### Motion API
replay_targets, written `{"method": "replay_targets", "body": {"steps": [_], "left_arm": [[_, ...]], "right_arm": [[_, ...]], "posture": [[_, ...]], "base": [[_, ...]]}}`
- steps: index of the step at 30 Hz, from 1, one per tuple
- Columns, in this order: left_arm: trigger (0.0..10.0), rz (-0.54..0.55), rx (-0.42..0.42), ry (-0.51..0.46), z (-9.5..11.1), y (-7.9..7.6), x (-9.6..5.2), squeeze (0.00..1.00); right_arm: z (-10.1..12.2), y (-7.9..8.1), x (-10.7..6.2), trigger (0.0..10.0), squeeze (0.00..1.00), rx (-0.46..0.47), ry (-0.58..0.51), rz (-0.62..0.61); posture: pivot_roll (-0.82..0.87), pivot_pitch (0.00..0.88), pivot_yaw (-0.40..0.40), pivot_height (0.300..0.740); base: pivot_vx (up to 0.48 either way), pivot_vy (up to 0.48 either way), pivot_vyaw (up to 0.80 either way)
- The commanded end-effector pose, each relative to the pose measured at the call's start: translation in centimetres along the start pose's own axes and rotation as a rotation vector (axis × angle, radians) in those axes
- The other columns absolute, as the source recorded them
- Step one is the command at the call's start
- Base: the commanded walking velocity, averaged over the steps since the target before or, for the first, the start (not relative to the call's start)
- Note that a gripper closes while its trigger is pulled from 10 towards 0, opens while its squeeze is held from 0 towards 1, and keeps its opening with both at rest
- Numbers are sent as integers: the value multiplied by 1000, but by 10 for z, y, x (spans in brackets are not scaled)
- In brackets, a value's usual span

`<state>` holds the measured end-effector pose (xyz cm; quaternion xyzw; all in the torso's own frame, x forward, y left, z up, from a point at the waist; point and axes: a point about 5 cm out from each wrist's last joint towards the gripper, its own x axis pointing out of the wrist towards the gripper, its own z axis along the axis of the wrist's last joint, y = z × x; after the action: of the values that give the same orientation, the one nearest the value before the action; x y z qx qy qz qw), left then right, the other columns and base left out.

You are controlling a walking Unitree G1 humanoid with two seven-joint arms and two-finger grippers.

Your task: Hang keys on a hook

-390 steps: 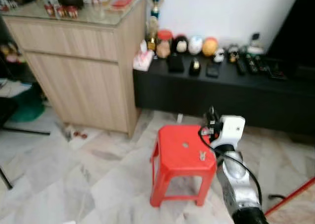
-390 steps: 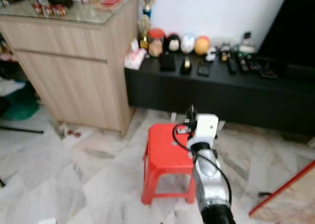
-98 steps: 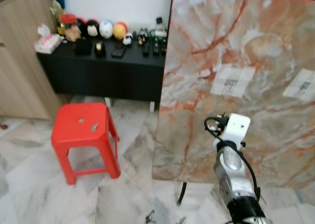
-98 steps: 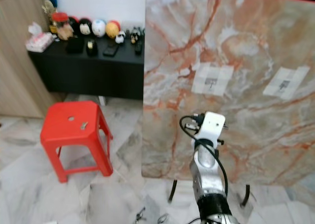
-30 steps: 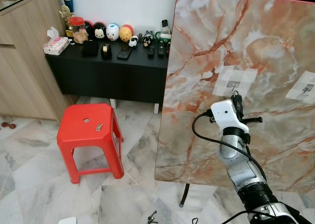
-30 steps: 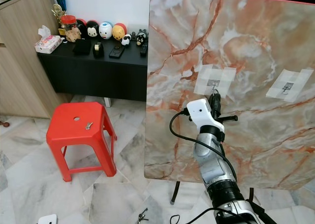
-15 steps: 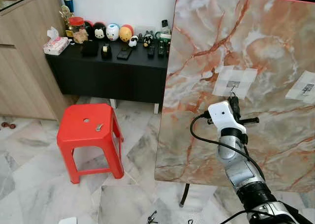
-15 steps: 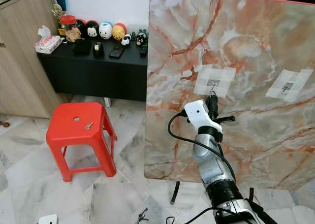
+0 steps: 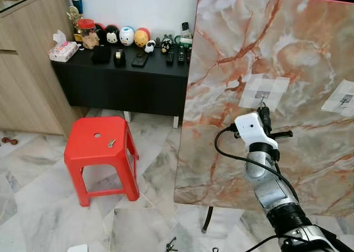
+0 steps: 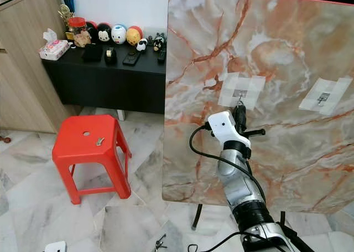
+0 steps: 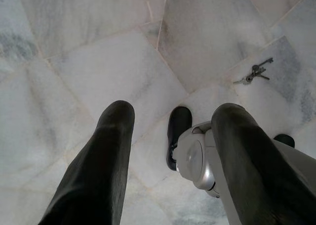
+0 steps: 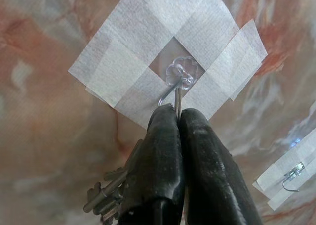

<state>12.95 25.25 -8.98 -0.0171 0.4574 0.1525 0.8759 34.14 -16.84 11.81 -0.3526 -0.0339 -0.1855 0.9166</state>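
Note:
A small clear hook [image 12: 180,75] is taped with white strips onto an upright marble-patterned board [image 9: 232,152]. My right gripper [image 12: 178,115] is raised just under the hook, shut on a thin metal key ring. The ring's top edge reaches the hook's curved wire. The keys [image 12: 105,194] hang beside the fingers. From the head, the right gripper [image 9: 265,114] sits directly below the taped hook [image 9: 263,96]. My left gripper [image 11: 173,111] hangs open over the floor.
A second taped hook [image 9: 344,99] is further right on the board. A red stool [image 9: 99,152] with a small metal item [image 9: 112,143] on it stands to the left. More keys [image 11: 254,72] lie on the marble floor. A black cabinet [image 9: 127,86] lines the wall.
My right gripper has shifted very slightly below the hook and still holds the key ring. The rest of the scene is unchanged.

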Motion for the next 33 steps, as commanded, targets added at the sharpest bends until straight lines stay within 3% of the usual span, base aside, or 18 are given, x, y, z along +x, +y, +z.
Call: {"method": "replay_targets", "body": {"steps": [1, 33], "left_arm": [[10000, -4, 2, 16, -6, -3, -1, 0], [10000, -1, -2, 15, -6, -3, -1, 0]], "right_arm": [[3, -5, 5, 10000, 0, 2, -14, -19], [0, 2, 10, 10000, 0, -42, -1, 51]], "posture": [[4, 0, -80, 740], [7, 0, -78, 740]], "base": [[0, 0, 0], [0, 0, 0]]}}
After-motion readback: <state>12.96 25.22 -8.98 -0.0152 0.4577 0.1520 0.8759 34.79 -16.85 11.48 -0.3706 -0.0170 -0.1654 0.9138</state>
